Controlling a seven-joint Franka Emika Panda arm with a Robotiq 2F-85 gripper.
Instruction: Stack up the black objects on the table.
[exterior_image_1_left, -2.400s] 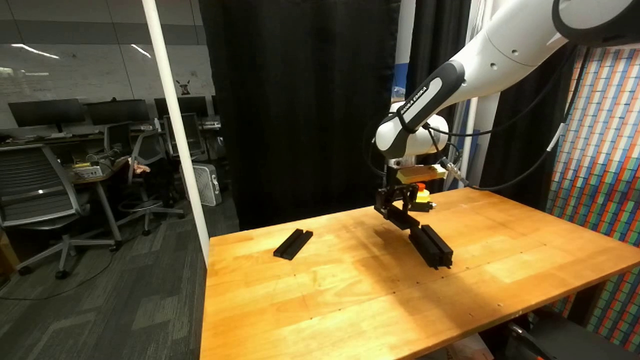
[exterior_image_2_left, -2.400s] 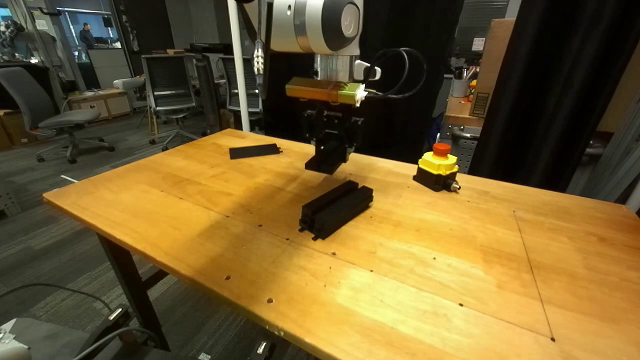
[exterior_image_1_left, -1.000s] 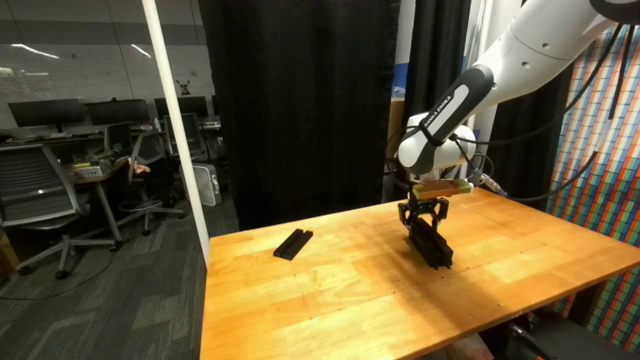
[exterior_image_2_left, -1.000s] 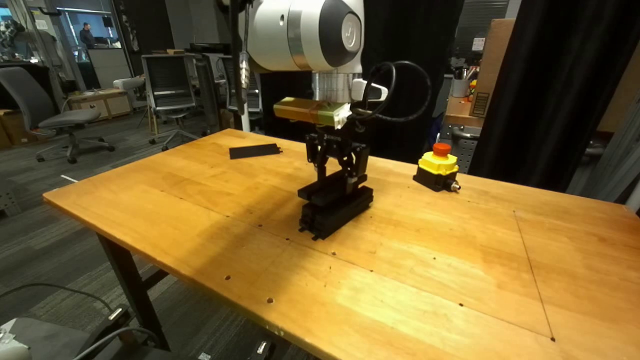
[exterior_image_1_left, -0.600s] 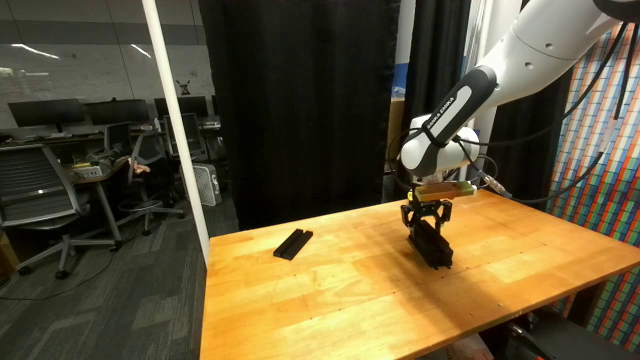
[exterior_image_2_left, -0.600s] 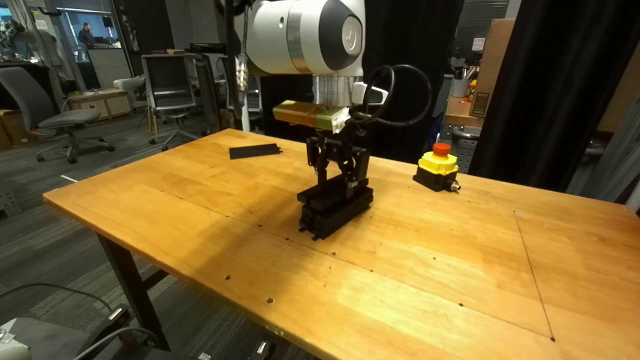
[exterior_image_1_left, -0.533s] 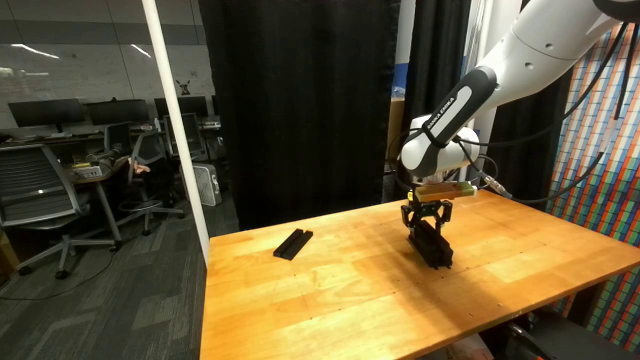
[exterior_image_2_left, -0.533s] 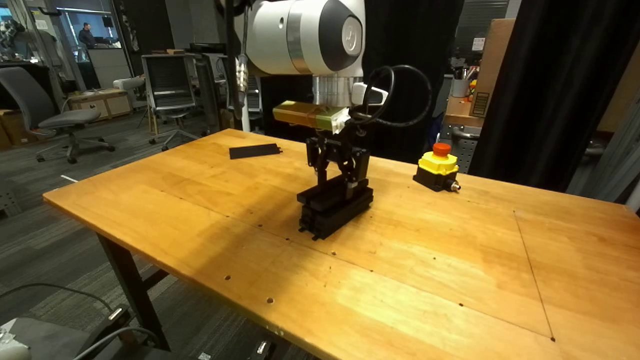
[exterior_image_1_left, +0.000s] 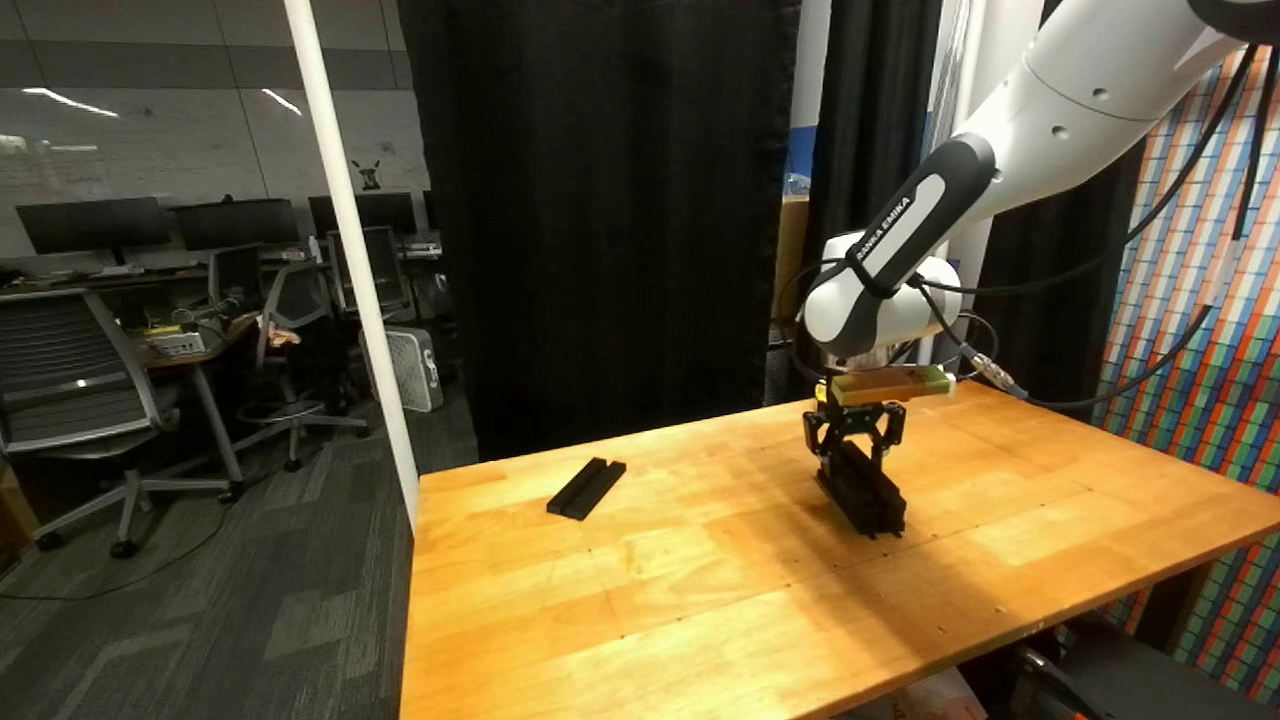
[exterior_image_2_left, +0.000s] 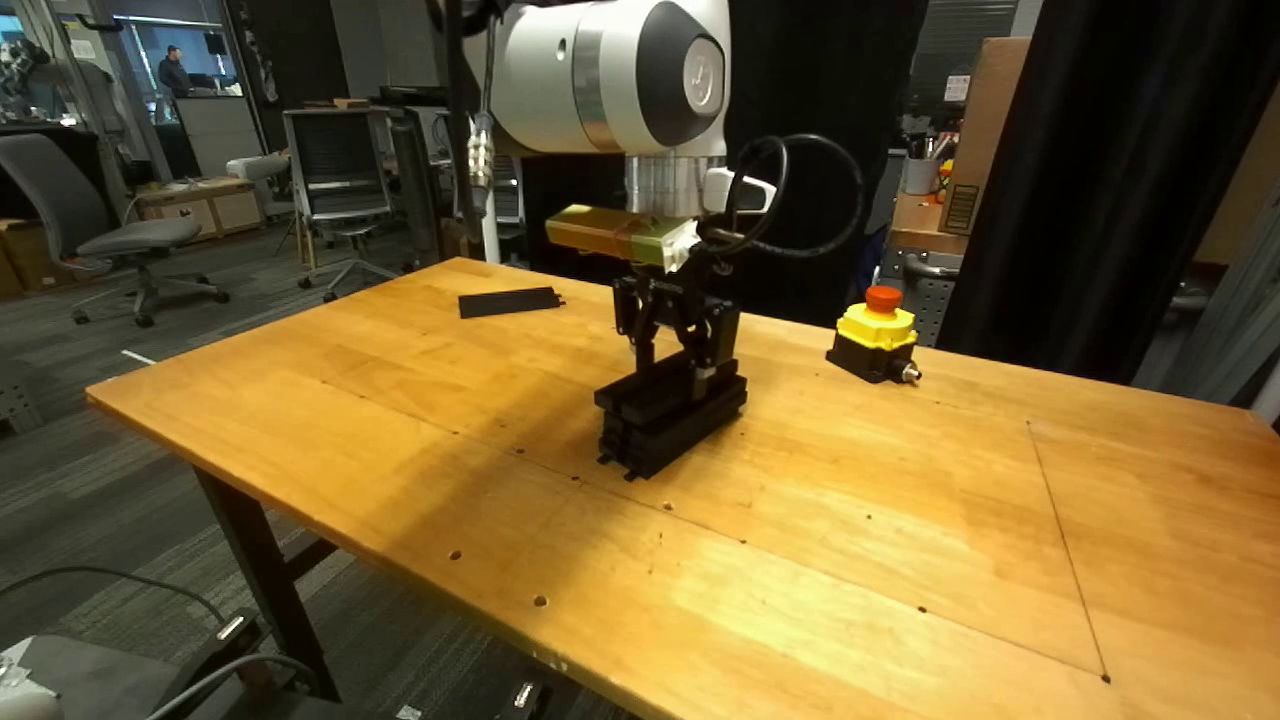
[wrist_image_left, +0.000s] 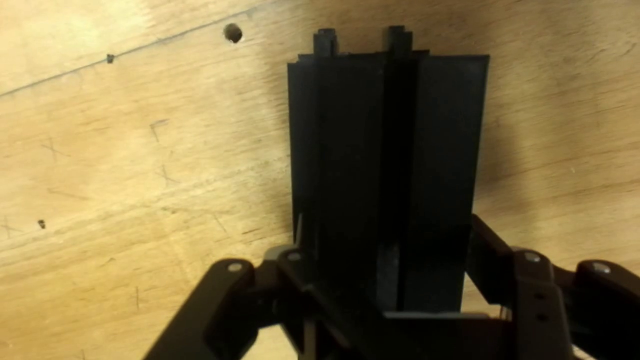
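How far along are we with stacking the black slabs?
Done: the lower matte-black rectangular slabs look stacked on the light-orange wooden table.
In hand: the black two-fingered gripper is shut on a grooved matte-black slab that looks seated on top, not yet released.
Left: letting go, then probably adding the flat matte-black slab, or pair, lying apart in both exterior views.

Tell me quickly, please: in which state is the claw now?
Claw: closed, holding the top black block.
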